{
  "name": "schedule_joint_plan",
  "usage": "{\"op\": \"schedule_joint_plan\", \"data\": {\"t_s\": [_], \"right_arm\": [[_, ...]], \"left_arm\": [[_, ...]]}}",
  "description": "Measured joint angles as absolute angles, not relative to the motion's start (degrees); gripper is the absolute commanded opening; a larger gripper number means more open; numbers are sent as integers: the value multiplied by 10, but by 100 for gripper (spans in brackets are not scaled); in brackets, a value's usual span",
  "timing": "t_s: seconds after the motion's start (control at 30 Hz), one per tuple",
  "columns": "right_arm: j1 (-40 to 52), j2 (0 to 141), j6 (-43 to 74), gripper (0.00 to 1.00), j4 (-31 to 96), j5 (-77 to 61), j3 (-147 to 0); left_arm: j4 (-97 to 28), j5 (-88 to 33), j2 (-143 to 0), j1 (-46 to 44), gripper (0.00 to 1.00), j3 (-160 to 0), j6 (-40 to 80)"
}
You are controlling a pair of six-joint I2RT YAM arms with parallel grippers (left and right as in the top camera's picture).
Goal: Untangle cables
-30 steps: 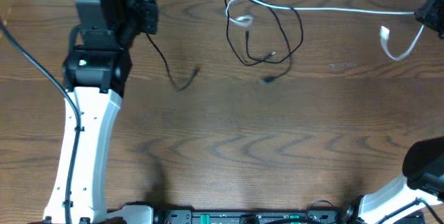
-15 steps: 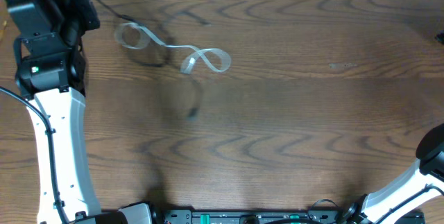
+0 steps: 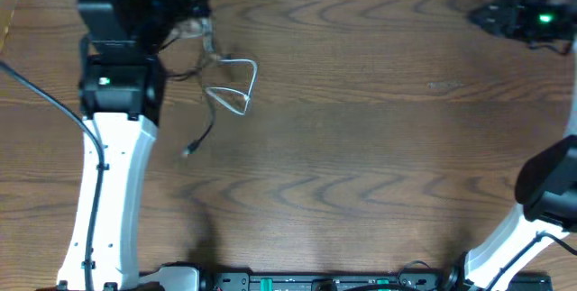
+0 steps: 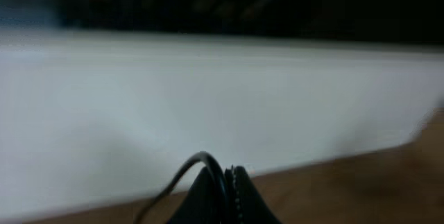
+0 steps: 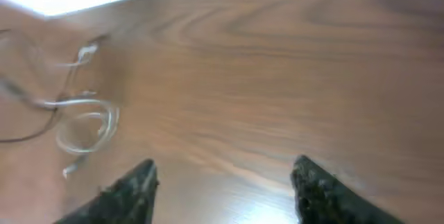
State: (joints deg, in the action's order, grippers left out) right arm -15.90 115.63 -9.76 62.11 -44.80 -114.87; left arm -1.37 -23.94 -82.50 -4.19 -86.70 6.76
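In the overhead view my left gripper is at the table's far left. The left wrist view shows the left gripper shut, with the black cable pinched between its jaws. From there the black cable trails down to a small plug lying on the wood. The white cable hangs in a loop beside it, caught up with the black one. My right gripper is at the far right corner, well away from both cables. In the right wrist view the right gripper is open and empty, and the white cable shows blurred at the left.
The table's far edge runs just behind my left gripper, with a white surface beyond it. A thicker black arm wire crosses the left side. The arm bases line the near edge.
My right gripper has opened and let go of the white cable, which now bunches near the left gripper. My left arm swung left, then back right, dragging the cables with it.
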Motion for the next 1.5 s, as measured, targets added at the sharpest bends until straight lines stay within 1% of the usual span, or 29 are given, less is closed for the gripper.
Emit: {"op": "schedule_joint_plan", "data": {"t_s": [0.13,0.27,0.5,0.67,0.8,0.9,0.97,1.0,1.07,1.2,1.4,1.5], "right_arm": [[-103,1156,-113,66,609,-472,-1148],[-65,1156,-133,70,595,-508,-1148],[-26,1156,-154,69,537,-589,-1147],[0,1156,-127,66,475,-631,-1147],[15,1156,-59,66,413,-650,-1147],[26,1156,-20,67,391,-657,-1147],[36,1156,-18,70,389,-660,-1147],[43,1156,-27,72,392,-660,-1147],[57,1156,-58,74,404,-662,-1147],[85,1156,-132,74,436,-649,-1147],[130,1156,-231,70,472,-610,-1147],[148,1156,-263,64,472,-591,-1147]], "left_arm": [[78,-254,-825,-71,7,-867,151],[180,-259,-825,-78,8,-869,244],[278,-264,-825,-78,8,-869,386],[283,-272,-825,-78,7,-869,439],[268,-296,-825,-78,7,-869,456],[255,-311,-825,-78,7,-869,465],[253,-319,-825,-78,8,-869,466],[253,-323,-825,-78,7,-869,467],[253,-331,-825,-78,7,-869,470],[253,-345,-825,-78,7,-869,481],[253,-358,-825,-78,7,-869,495],[253,-361,-825,-78,7,-869,500]]}}
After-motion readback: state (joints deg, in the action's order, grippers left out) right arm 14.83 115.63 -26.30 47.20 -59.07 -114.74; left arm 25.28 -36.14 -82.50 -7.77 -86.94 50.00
